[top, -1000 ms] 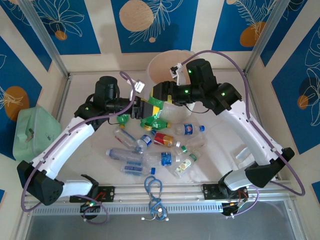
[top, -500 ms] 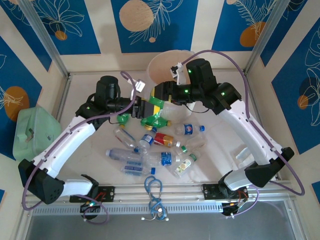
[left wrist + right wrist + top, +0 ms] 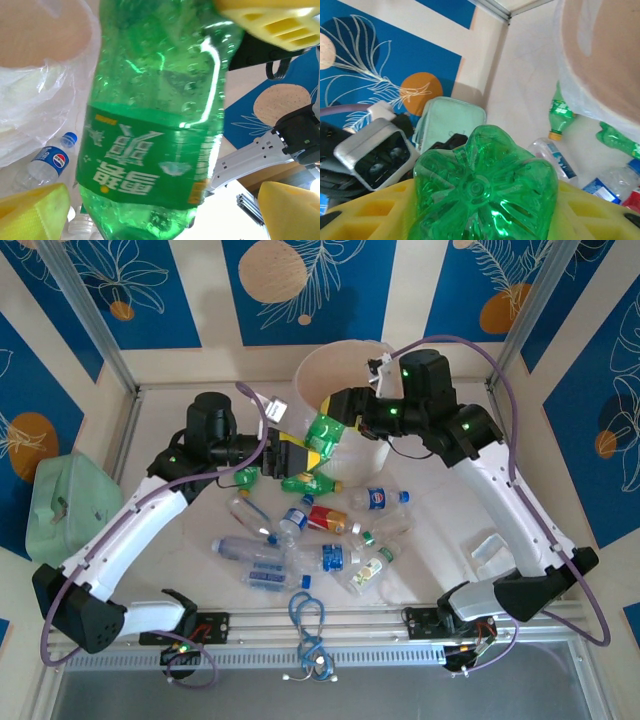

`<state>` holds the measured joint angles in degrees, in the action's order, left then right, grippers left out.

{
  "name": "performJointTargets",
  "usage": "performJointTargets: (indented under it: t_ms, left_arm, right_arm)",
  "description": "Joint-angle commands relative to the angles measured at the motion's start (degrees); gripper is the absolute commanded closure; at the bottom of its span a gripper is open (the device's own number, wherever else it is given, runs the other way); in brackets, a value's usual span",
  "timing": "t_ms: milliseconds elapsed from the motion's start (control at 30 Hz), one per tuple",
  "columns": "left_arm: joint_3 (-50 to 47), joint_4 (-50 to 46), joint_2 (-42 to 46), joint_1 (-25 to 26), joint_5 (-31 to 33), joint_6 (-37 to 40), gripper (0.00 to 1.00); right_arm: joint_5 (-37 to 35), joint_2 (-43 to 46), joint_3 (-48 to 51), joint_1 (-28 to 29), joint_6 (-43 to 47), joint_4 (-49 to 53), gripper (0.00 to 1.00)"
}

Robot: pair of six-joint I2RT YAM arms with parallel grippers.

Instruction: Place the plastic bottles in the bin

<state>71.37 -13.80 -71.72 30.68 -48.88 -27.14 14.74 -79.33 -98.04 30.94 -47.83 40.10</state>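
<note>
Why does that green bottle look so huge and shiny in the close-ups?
Left wrist view: the green bottle hangs close to the lens, white glare streaking its beaded plastic. Right wrist view: bright glints on its base. Top view: even light, soft shadows.

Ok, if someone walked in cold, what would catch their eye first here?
First, the bright green bottle, clamped in the right gripper and raised next to the bin at the far side of the table. Next comes the left gripper, open just beside that bottle. Then there is the scatter of plastic bottles lying on the table between the two arms.
</note>
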Motion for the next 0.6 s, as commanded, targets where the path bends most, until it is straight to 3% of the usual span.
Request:
performJointTargets:
  t_ms: [0,200,567]
  left_arm:
    - [-0.9,3.7,-0.3,0.8,-0.7,-1.3,0.07]
    - [-1.0,8.0,-1.7,1.4,-2.5,-4.2,0.11]
    - [-2.0,9.2,-1.5,1.7,-3.3,-5.1,0.35]
  right_arm:
    - [3.7,1.1,1.5,-0.1,-2.6,-3.7,0.47]
    - [6.7,1.7,4.1,-0.3,-5.8,-8.7,0.47]
    - [7.2,2.5,6.3,-0.9,-7.7,-11.1,0.47]
